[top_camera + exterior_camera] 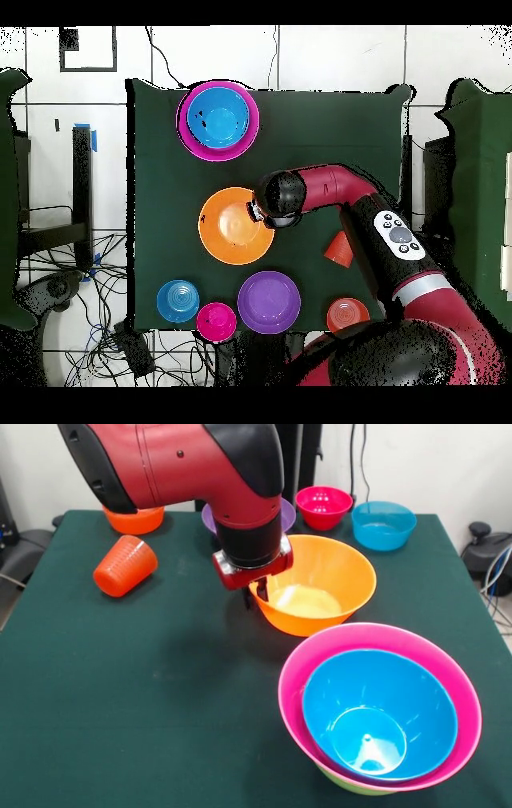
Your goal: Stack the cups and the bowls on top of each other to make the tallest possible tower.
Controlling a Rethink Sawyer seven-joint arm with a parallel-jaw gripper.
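Note:
My gripper [253, 594] stands at the left rim of the large orange bowl [320, 580], one finger inside and one outside, shut on the rim; the bowl leans a little. In the overhead view the gripper [255, 211] sits at that bowl's [228, 232] right edge. The tower [380, 704] is at the front right: a big pink bowl [292, 688] holding a medium blue bowl [376, 704], with a green bowl [352, 786] showing underneath. The orange-red cup [124, 566] lies on its side at the left, apart from the gripper; it also shows in the overhead view [340, 250].
Along the far edge stand a small orange bowl [134, 522], a purple bowl [285, 514] partly behind the arm, a magenta-red bowl [323, 506] and a small blue bowl [384, 525]. The dark green table [120, 704] ends close to the tower.

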